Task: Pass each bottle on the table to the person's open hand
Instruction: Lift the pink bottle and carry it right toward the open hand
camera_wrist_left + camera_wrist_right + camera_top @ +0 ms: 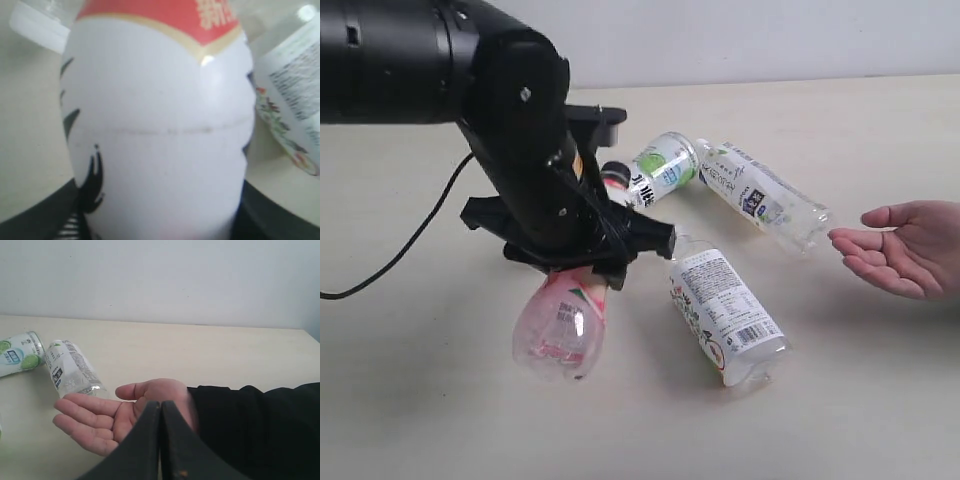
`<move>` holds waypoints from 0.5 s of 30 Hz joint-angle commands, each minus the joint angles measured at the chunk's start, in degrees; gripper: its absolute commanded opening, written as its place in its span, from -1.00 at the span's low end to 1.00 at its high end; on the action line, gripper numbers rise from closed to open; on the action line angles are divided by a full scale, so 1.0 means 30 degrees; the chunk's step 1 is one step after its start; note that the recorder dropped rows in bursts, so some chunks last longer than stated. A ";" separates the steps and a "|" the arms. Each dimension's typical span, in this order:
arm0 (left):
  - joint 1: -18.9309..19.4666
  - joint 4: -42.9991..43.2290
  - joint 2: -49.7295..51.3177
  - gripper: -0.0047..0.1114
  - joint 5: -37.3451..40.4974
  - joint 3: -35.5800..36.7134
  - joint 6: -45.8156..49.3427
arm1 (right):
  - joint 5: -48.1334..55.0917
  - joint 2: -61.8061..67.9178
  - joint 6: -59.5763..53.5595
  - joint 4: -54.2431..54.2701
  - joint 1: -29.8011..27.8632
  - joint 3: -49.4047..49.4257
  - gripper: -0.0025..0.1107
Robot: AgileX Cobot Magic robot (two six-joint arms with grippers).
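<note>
The pink bottle [565,325] hangs tilted above the table [420,400], base low and towards the camera, with my left gripper [582,262] shut on its upper part. In the left wrist view this bottle [160,130] fills the picture. Three white-labelled bottles lie on the table: one [725,315] just right of the held bottle, one [765,195] pointing at the hand, and a green-printed one [660,168] behind. The person's open hand [905,245] waits palm-up at the right edge. My right gripper [160,410] is shut and empty, just in front of that hand [107,420].
The person's black sleeve [260,430] fills one side of the right wrist view. A black cable [400,255] trails over the table at the left. A pale wall [770,35] rises behind the table's far edge.
</note>
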 commanded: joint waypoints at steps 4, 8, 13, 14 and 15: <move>-0.0091 -0.7238 -0.1153 -0.92 -0.2622 -0.1481 0.2697 | -0.0112 -0.0119 0.0028 -0.0093 0.0035 0.0079 -0.96; -0.0130 -1.1628 -0.1153 -0.92 -0.6266 -0.1484 0.4572 | -0.0112 -0.0119 0.0028 -0.0093 0.0035 0.0079 -0.96; -0.0506 -1.1749 -0.1117 -0.92 -0.7413 -0.1911 0.4462 | -0.0112 -0.0119 0.0028 -0.0093 0.0035 0.0079 -0.96; -0.0602 -1.1698 -0.1117 -0.92 -0.7445 -0.2197 0.4462 | -0.0112 -0.0119 0.0028 -0.0093 0.0035 0.0079 -0.96; -0.0722 -1.1607 -0.1117 -0.92 -0.7492 -0.2542 0.4462 | -0.0112 -0.0119 0.0028 -0.0093 0.0035 0.0079 -0.96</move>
